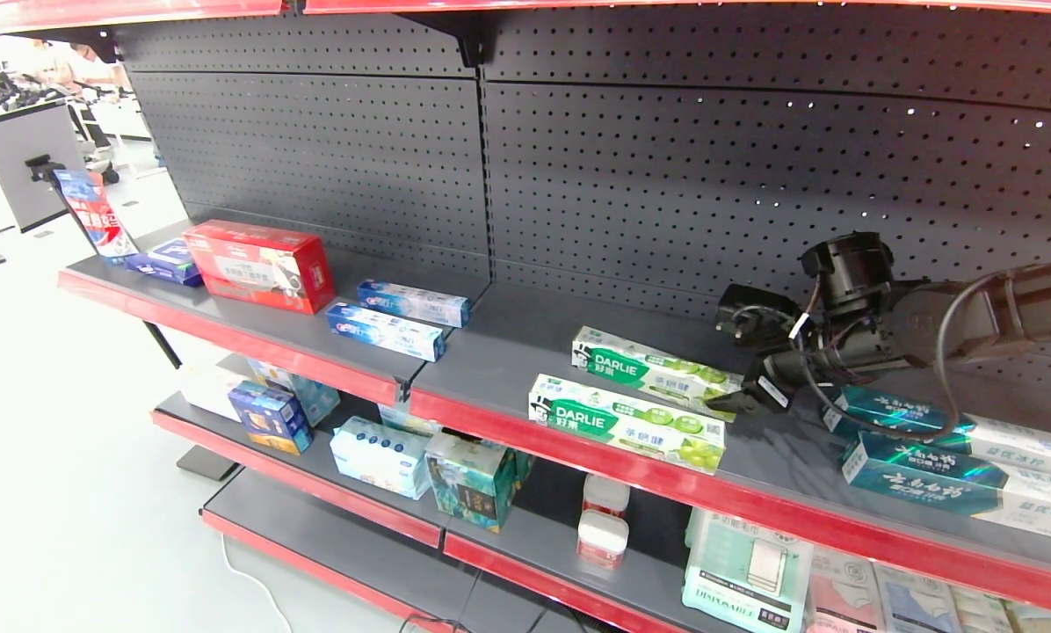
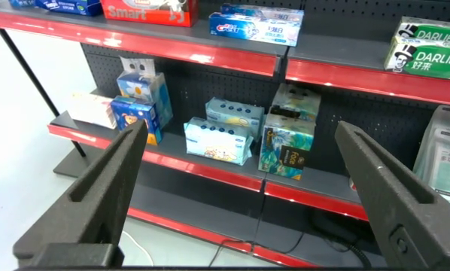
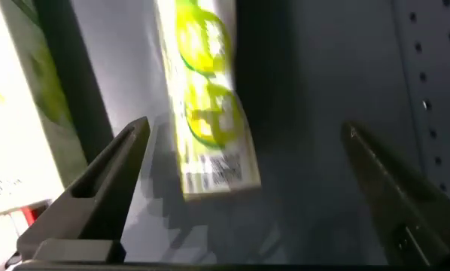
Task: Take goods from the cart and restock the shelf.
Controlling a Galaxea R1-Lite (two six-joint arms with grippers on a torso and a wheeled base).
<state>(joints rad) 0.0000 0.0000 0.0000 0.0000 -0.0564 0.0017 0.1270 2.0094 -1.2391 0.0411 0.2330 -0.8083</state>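
Two green toothpaste boxes lie side by side on the middle shelf [image 1: 508,352]: a back box [image 1: 653,369] and a front box [image 1: 626,422]. My right gripper [image 1: 736,403] hovers low over the shelf at the right end of the back box. In the right wrist view the right gripper [image 3: 244,128] is open, and the end of that green box [image 3: 210,150] lies just beyond the fingers without touching them. My left gripper [image 2: 240,132] is open with nothing in it, in front of the lower shelves.
Two teal toothpaste boxes [image 1: 947,431] lie right of the right gripper. Blue toothpaste boxes [image 1: 398,316] and a red box [image 1: 257,264] sit farther left. Tissue packs [image 2: 219,139] and boxes [image 2: 289,135] stand on the shelf below. A pegboard wall [image 1: 666,176] closes the back.
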